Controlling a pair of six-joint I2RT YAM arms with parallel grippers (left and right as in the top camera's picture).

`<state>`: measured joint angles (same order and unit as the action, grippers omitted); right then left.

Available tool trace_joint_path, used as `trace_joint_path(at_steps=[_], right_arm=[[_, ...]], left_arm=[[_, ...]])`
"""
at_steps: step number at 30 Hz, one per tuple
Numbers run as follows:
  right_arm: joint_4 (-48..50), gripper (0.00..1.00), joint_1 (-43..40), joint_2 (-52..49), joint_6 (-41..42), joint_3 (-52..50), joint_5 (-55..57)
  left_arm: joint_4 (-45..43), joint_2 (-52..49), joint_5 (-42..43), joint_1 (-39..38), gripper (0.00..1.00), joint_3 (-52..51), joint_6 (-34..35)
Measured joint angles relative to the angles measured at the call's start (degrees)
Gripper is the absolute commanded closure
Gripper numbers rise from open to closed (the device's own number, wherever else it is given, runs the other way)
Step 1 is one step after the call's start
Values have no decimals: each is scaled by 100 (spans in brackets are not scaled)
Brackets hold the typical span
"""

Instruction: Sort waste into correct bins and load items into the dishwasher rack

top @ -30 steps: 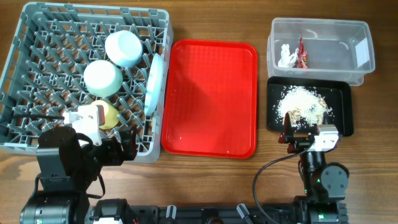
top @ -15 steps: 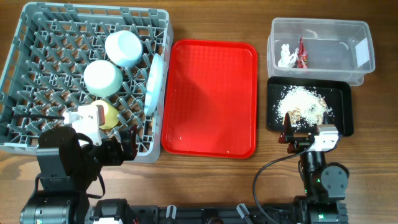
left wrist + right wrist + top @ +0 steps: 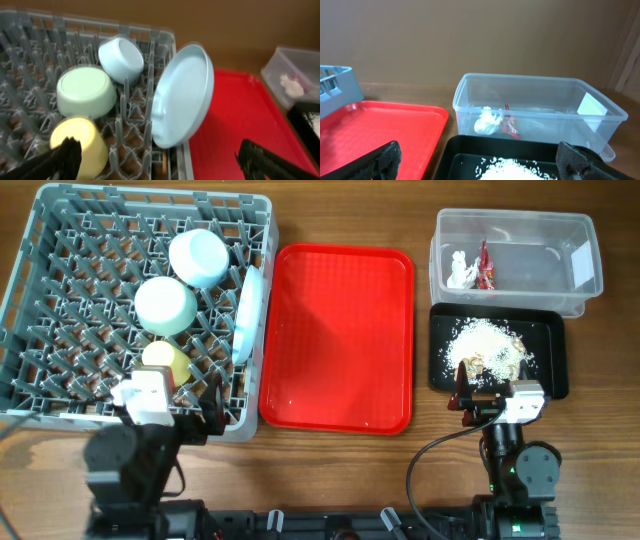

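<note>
Left gripper (image 3: 157, 157): jaws wide, nothing held, at near edge of dishwasher rack (image 3: 40, 300). Right gripper (image 3: 480, 160): jaws wide, empty, by black tray (image 3: 550, 370).

Plate (image 3: 248, 315) on edge along rack's right side. Likely rigid and slick; pinch at rim.

Pale-blue bowl (image 3: 198, 257), green bowl (image 3: 165, 305) and yellow cup (image 3: 165, 362) sit upturned among pegs. Likely light; take by rim.

Tissue (image 3: 459, 270) and wrapper (image 3: 486, 268) in clear tub (image 3: 585, 240). Soft, weightless.

Crumbs (image 3: 487, 345) loose in black tray; unpinchable.

A wood-grain table (image 3: 330, 210) in warm brown meets a plain tan wall (image 3: 470, 35). Paler vertical trim (image 3: 631, 55) stands at the wall's right edge.
</note>
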<state>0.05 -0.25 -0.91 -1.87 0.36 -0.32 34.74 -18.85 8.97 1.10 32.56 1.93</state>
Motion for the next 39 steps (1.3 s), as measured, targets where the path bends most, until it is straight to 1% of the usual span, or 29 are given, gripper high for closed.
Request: trace_joint_path(at_steps=[3,4,5,7,11,14,18,22,39], right_arm=[[-7,0,0,2,0,0,0],[-2,0,0,2,0,0,0],[-2,0,0,2,0,0,0],[-4,1,0,2,0,0,0],[-2,0,0,2,0,0,0],[-2,0,0,2,0,0,0],[-2,0,0,2,0,0,0],[-2,0,0,2,0,0,0],[-2,0,0,2,0,0,0]], left_arm=[[-778,632,-15,0,0,-953,7],[-1161,922,-17,0,0,-1405,9],[-1263,1027,-17,0,0,-1569,11],[-1919,1316,-17,0,0,-2094,11],[-2933,1672,-17,0,0,-2769,9],[-3504,1788,-26,0,0,-3084,7],[-3552,1801,-63,0,0,-3176,-85],[-3130,1799,-59,0,0,-3193,-149],[-3132,1790,-59,0,0,-3193,-170]])
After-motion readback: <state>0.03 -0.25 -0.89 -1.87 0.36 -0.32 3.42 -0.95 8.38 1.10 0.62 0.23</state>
